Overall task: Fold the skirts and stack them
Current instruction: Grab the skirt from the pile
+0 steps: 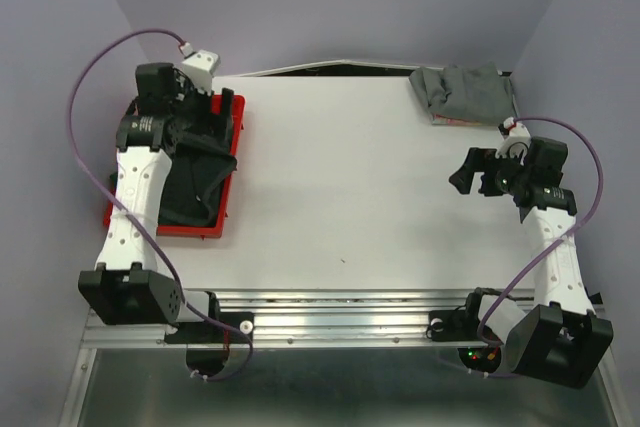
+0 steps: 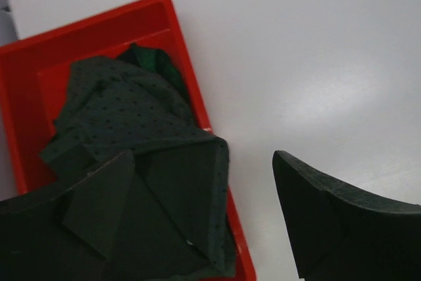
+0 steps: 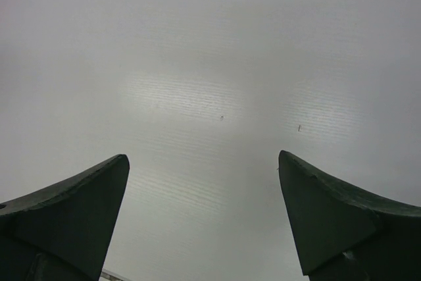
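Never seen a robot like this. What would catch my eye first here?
The red tray at the left edge of the table stands out, holding a dark dotted skirt over a plaid skirt, with the left gripper open above it. A grey skirt lies at the far right corner, and the right gripper hangs open over the table.

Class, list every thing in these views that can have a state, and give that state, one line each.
Dotted charcoal skirt: crumpled in the red tray, not folded.
Plaid skirt: in the tray, mostly buried under the dotted one.
Grey skirt: folded at the far right corner of the table.
Left gripper: open, above the tray's edge.
Right gripper: open, empty, above the table.
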You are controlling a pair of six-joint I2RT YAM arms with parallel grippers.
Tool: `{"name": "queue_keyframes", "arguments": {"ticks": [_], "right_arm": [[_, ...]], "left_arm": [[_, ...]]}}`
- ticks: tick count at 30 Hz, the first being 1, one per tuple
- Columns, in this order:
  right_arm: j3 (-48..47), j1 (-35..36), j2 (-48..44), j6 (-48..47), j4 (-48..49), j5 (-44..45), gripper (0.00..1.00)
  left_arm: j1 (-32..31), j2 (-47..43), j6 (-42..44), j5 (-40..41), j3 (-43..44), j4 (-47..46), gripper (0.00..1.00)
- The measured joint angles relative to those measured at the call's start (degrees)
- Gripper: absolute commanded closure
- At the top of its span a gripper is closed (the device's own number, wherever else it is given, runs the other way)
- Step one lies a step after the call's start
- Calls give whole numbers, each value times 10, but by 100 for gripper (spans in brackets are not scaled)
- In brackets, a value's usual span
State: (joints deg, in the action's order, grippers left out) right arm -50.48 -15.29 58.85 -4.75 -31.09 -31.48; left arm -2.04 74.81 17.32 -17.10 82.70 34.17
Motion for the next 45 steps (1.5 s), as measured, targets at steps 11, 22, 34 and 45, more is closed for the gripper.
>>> {"name": "queue_keyframes", "arguments": {"ticks": [11,22,34,45], "right_arm": [[0,0,16,7,5,-1,0],[1,0,16,7,7,0,0],[9,0,14,7,7,-1,0],[9,0,9,7,8,-5,0]], "left_arm": [[111,262,83,16,247,73,2],[114,371,115,61,212,103,1],[118,291,141,86,59,97,71],[118,261,134,36,194,133,100]]}}
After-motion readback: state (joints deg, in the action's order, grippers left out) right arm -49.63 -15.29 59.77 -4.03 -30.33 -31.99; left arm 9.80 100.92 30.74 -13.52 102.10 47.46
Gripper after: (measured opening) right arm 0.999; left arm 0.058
